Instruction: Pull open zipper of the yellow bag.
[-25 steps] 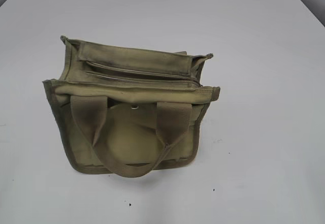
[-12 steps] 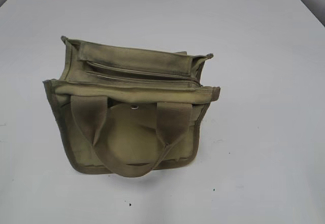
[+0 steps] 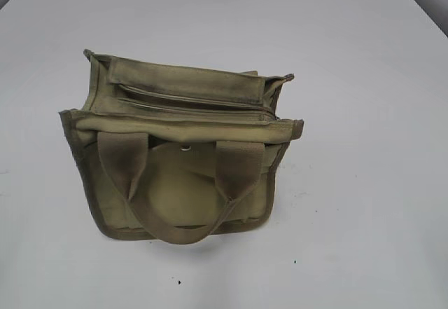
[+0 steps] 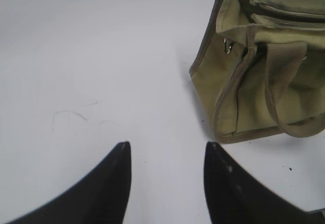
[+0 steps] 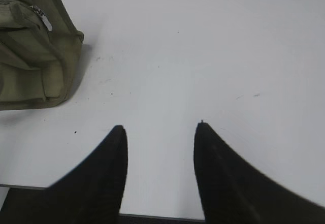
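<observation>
The yellow bag point(image 3: 182, 148) sits on the worktop point(image 3: 364, 113), ahead-right of the left end effector point(image 4: 167, 150) and ahead-left of the right end effector point(image 5: 160, 130), both released and empty. Soft canvas will likely buckle; gripping the zipper point(image 3: 192, 102) by its silver pull tab point(image 5: 44, 19) looks best.
</observation>
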Tool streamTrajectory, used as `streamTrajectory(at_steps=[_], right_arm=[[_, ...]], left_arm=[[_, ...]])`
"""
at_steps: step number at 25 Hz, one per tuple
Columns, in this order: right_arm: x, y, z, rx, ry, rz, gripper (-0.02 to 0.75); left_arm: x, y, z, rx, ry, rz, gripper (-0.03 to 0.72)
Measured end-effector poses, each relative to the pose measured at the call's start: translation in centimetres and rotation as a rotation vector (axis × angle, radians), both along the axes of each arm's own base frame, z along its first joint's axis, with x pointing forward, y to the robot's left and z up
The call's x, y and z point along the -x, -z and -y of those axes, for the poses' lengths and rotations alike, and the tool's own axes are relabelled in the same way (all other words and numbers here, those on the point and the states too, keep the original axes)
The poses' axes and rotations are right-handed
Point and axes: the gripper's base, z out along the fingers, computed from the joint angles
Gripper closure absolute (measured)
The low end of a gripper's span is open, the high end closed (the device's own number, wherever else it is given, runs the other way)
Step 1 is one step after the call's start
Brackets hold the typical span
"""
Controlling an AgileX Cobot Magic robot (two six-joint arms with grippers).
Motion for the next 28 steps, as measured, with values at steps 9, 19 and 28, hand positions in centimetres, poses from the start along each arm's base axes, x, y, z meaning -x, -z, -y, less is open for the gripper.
streamTrajectory(at_steps=[9, 19, 28], right_arm=[[0.0, 0.0, 0.03, 0.004, 0.002, 0.0, 0.395], [-0.03, 0.05, 0.39, 0.027, 0.034, -0.002, 0.395], [-0.04, 0.06, 0.46, 0.023, 0.045, -0.004, 0.395]], left_arm=[[0.0, 0.0, 0.0, 0.0, 0.0, 0.0, 0.324], [0.0, 0.0, 0.0, 0.0, 0.0, 0.0, 0.324], [0.0, 0.0, 0.0, 0.0, 0.0, 0.0, 0.324]])
